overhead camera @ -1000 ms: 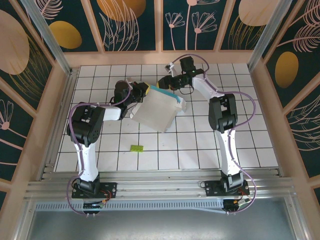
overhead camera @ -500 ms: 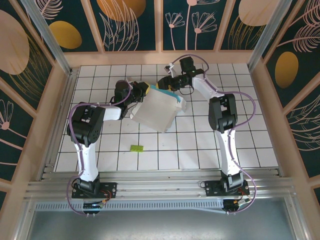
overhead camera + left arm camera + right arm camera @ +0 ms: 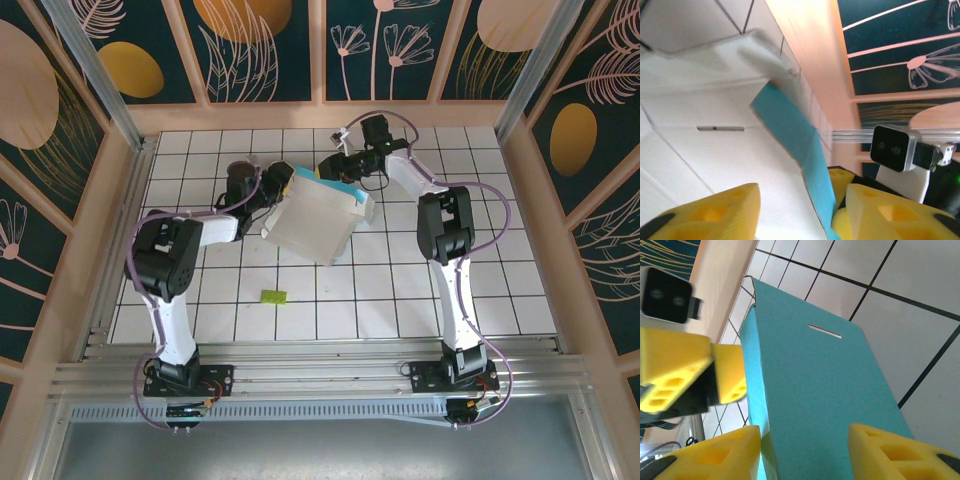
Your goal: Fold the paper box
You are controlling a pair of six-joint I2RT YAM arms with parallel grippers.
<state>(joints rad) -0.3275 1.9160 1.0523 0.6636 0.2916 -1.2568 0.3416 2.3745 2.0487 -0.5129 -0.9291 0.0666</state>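
The paper box [image 3: 315, 222] lies on the tiled table [image 3: 430, 290], white side up, with a teal strip along its far edge. My left gripper [image 3: 283, 186] is at the box's far left corner. In the left wrist view it [image 3: 802, 200] stands open, with the white card [image 3: 720, 160] and a raised teal flap [image 3: 800, 145] between its fingers. My right gripper [image 3: 333, 170] is at the far teal edge. In the right wrist view it [image 3: 805, 440] stands open astride a teal panel [image 3: 820, 390], its left finger against the folded edge.
A small yellow-green scrap [image 3: 272, 296] lies on the tiles in front of the box. The wooden back wall [image 3: 300, 115] runs close behind both grippers. The two grippers face each other a short distance apart over the box's far edge.
My left gripper has gone from shut to open, and its arm has drawn back slightly to the left. The right gripper has barely moved and its jaws have narrowed a little.
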